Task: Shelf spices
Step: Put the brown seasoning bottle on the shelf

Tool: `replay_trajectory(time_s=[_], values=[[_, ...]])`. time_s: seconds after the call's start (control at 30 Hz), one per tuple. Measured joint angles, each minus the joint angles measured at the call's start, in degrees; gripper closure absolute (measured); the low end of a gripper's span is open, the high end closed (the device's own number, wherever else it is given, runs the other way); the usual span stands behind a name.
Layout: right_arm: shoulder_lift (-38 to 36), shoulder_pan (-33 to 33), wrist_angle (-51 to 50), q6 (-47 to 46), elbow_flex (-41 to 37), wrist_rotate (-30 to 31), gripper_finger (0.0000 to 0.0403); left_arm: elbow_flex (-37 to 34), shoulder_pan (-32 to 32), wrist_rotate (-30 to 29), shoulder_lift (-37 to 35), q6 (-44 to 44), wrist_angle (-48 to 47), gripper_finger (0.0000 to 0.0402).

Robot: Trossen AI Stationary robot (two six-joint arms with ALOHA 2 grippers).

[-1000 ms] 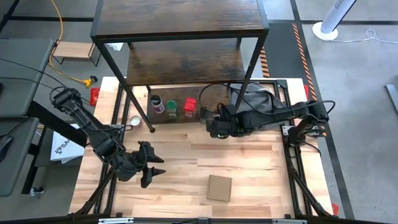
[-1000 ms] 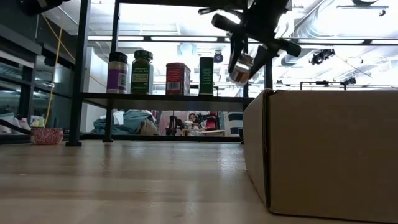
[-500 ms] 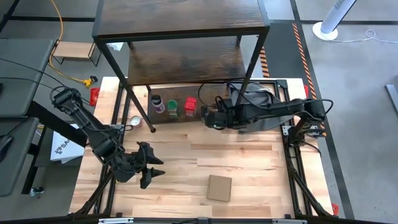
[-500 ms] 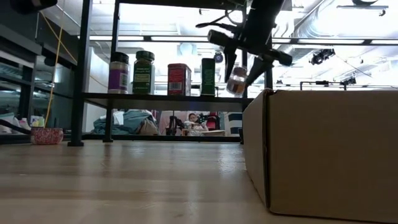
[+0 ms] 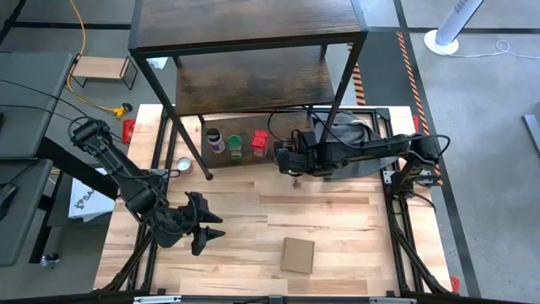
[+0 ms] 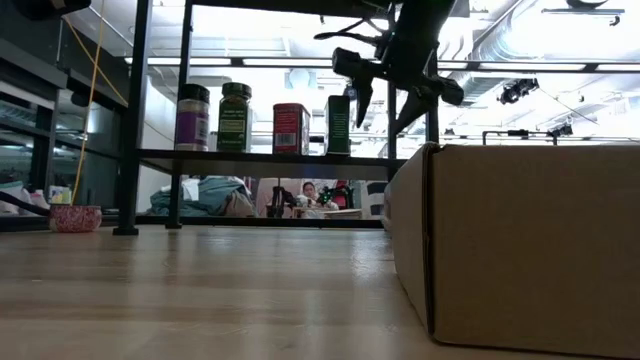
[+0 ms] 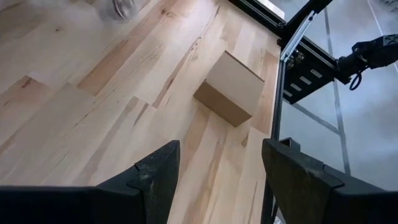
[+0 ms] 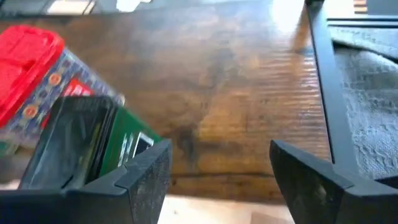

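Four spice containers [image 6: 272,123] upright on wood-grain shelf [image 6: 250,157]; right pincer [image 8: 211,168] spread, empty; left pincer [image 7: 219,165] spread, empty.

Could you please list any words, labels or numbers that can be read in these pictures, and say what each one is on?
"SA": start of a cut-off word on the white sheet beside the table's left edge, high view.
Purple-labelled spice jar: label print too small to read.
Green-lidded spice jar: label too small to read.
Red boxy spice tin: print blurred.
Dark green-labelled spice container: white marks, unreadable.
Brown cardboard box: no print visible.
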State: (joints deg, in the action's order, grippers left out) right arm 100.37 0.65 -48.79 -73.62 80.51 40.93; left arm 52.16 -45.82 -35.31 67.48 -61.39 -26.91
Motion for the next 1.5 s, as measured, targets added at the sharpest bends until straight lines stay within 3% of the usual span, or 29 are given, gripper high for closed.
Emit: replay_trajectory(time_s=[0.17, 0.3, 0.5, 0.8, 1.03, 1.27, 1.5], values=[[-1.7, 3.84, -1.62, 9.0, 0.0, -2.43, 0.0138, 0.0, 0.02, -0.17, 0.0, 0.84, -0.13, 0.018], [-3.08, 9.71, -5.31, 7.98, 0.0, -7.65, 0.0137, 0.0, 0.02, -1.44, 0.14, 2.06, -0.18, 0.018], [-0.45, 15.7, -7.56, -13.93, 0.0, -20.5, 0.0137, 0.0, 0.21, -4.18, 1.14, 1.98, -0.21, 0.018], [8.66, 23.45, -4.07, -32.84, -0.01, -32.21, 0.0137, -0.02, 1.29, -1.45, 1.28, -0.72, 0.17, 0.018], [11.35, 26.67, -3.93, -43.42, -0.02, -28.6, 0.0137, -0.01, 1.29, -1.36, 1.29, -1.65, 0.23, 0.018], [11.62, 23.74, -3.41, -39.95, 0.0, -26.57, 0.0137, -0.01, 1.29, -1.34, 1.29, -2.92, 0.26, 0.018], [14.92, 19.71, -2.08, -34.17, 0.0, -31.19, 0.0137, -0.02, 1.29, -1.17, 1.31, -3.52, 0.29, 0.018]])
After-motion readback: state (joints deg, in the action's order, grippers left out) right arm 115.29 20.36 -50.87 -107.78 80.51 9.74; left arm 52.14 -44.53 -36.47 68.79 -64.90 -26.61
